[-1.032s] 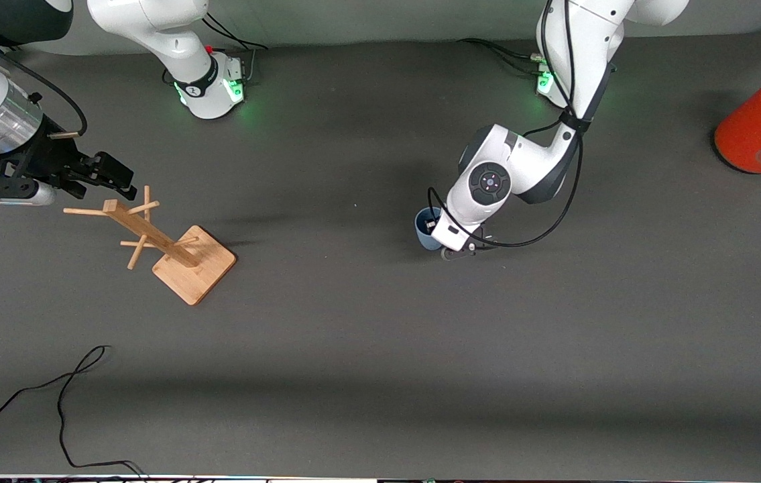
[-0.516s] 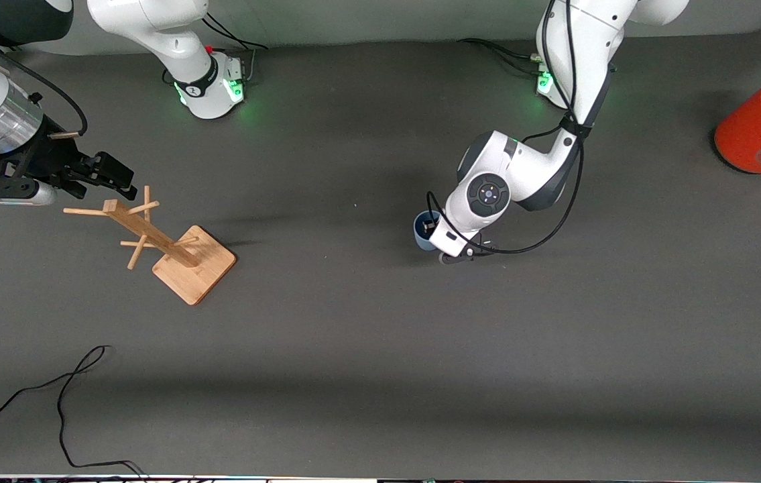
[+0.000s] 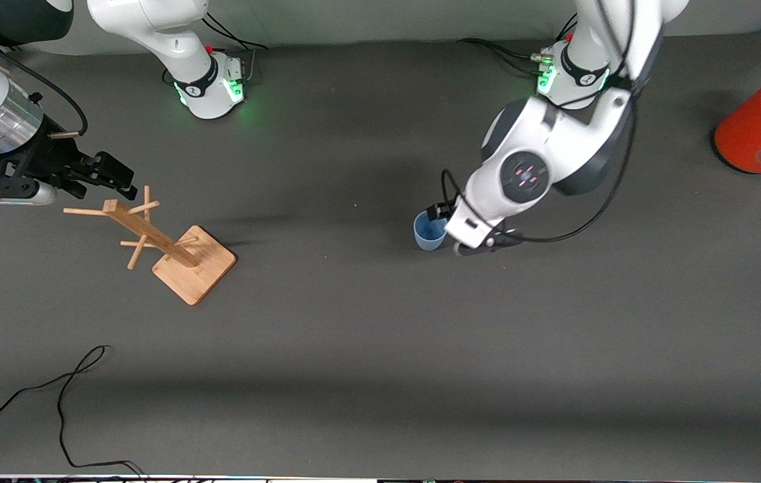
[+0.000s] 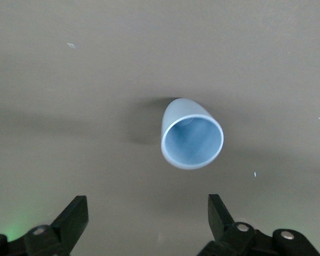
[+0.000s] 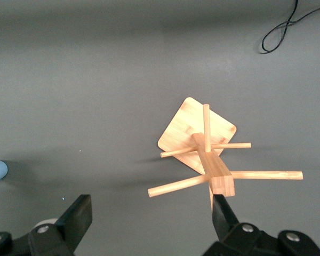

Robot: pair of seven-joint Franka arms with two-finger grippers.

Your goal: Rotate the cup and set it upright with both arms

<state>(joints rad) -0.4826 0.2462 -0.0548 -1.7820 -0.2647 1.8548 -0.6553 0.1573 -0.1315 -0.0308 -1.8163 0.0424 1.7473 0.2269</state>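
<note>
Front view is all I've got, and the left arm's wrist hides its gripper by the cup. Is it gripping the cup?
Observer: No. The left wrist view shows the left gripper open above the cup, with both fingers clear of it.
Operator: Anything inside the cup?
Observer: Nothing. Its mouth faces up toward that camera and the inside shows bare.
Operator: And the right gripper?
Observer: The right wrist view shows the right gripper open over the peg rack, waiting and holding nothing.
</note>
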